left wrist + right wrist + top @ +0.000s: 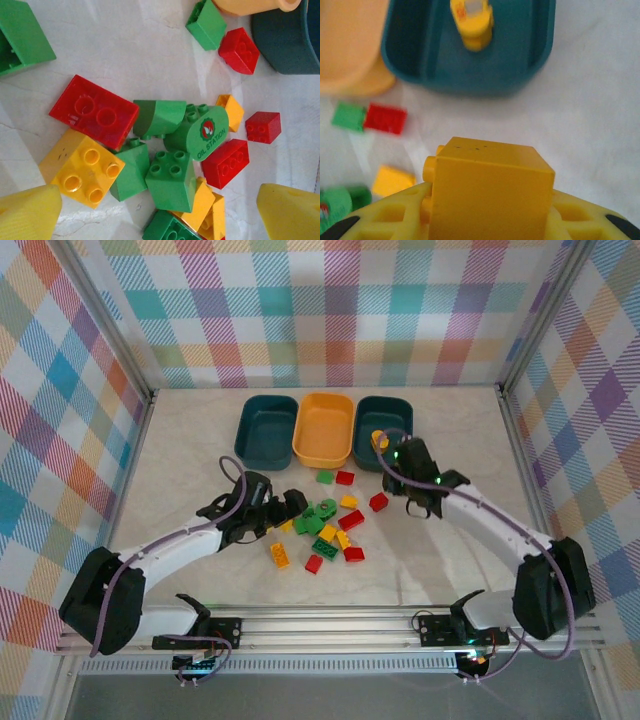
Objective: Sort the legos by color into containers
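A pale marbled tabletop (pixel 180 465) sits inside pastel check walls, with three tubs in a row at the upper centre of the top view.

My right gripper (pixel 487 220) is pinching a yellow brick (pixel 490 180), and it hangs just short of the right teal tub (pixel 470 75). Much of the brick stands proud of the fingers, so I judge the hold shallow. It could twist or slip if I swing fast. That tub already holds a yellow piece (pixel 472 22), so I take it as the yellow bin. The orange tub (pixel 323 400) stands right beside it, at the upper left of the right wrist view. If I let go early, the brick could strike the near wall and bounce back onto the table. If I drift left, it lands in the wrong bin.

My left gripper (pixel 157 215) is spread wide above the heap in the middle of the table. Directly under it a green brick (pixel 170 180) leans on the green "OIL STATION" piece (pixel 200 135), with a red brick (pixel 95 112) and a yellow four-stud brick (pixel 82 167) packed close. If I close here I may grab two colours at once, or shove the neighbours apart.
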Controlling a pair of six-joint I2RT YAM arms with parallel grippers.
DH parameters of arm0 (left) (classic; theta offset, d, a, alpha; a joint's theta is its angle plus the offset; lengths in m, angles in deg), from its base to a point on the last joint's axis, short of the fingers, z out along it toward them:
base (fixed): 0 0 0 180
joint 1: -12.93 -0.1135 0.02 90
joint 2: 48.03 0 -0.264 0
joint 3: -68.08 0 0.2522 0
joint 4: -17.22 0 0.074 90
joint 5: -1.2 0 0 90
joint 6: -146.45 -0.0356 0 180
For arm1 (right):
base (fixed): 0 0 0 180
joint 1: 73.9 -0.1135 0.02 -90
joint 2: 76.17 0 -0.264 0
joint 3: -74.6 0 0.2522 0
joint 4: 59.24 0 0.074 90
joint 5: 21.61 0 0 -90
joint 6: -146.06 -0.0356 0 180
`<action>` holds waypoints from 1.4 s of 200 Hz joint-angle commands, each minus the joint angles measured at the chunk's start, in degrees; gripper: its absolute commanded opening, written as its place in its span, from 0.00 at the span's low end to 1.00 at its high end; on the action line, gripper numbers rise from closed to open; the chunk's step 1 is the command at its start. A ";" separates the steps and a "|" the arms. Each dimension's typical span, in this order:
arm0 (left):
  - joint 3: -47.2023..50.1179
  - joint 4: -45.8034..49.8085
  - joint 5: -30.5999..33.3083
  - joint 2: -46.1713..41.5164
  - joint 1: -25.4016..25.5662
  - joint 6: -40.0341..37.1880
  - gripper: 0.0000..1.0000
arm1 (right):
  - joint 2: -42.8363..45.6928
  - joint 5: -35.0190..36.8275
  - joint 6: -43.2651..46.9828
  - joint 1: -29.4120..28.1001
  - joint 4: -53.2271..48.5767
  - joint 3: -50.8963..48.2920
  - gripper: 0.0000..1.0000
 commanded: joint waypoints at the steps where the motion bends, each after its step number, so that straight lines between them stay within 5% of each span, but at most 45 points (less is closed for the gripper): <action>1: -1.24 2.79 2.65 0.26 0.42 0.08 1.00 | -10.09 -1.86 4.12 4.03 2.21 10.01 0.34; 54: -0.39 11.43 8.83 -5.47 0.32 -1.28 1.00 | -37.81 -5.79 8.89 7.72 -4.96 39.00 0.35; 104: 0.40 12.87 11.06 -8.31 -0.27 -1.83 1.00 | -48.57 -7.77 10.14 8.45 -9.13 50.52 0.39; 125: -0.01 12.44 10.07 -7.31 -0.32 -1.89 1.00 | -48.68 -9.30 10.58 8.47 -8.90 51.64 0.47; 146: -0.32 11.64 8.75 -6.19 -0.28 -1.76 1.00 | -48.56 -10.44 10.89 8.41 -10.29 52.55 0.68; 223: 2.15 11.44 8.10 -10.24 -0.27 0.27 1.00 | -25.28 -10.54 7.83 5.35 -1.63 28.86 0.71; 280: -3.60 20.88 20.53 -11.07 -0.97 -1.76 0.92 | -0.29 -1.85 3.09 -1.75 8.91 -3.83 0.65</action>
